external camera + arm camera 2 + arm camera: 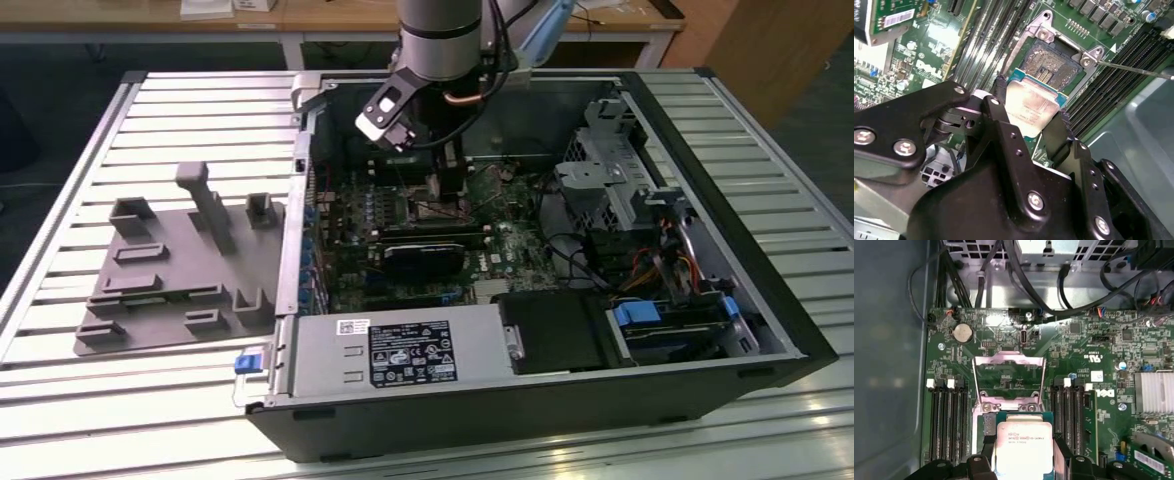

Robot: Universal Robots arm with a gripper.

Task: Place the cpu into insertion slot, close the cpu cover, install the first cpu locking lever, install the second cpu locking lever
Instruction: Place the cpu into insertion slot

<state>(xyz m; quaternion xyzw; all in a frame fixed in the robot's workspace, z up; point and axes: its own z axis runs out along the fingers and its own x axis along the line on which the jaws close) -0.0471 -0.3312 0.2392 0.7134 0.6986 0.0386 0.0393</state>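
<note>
My pincer is clamped on the cpu by two opposite edges, holding it flat with its metal top facing away from the board so it can go squarely into the insertion slot. It hangs just beside the slot, seemingly not yet seated. The cpu cover stands flipped open, leaving the slot bare.

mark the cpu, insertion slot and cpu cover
silver-grey square cpu (1031,107): second wrist view, middle of metal top
dark-centred square insertion slot (1051,62): second wrist view, its dark centre
silvery metal frame cpu cover (1009,360): first wrist view, one frame bar
</note>
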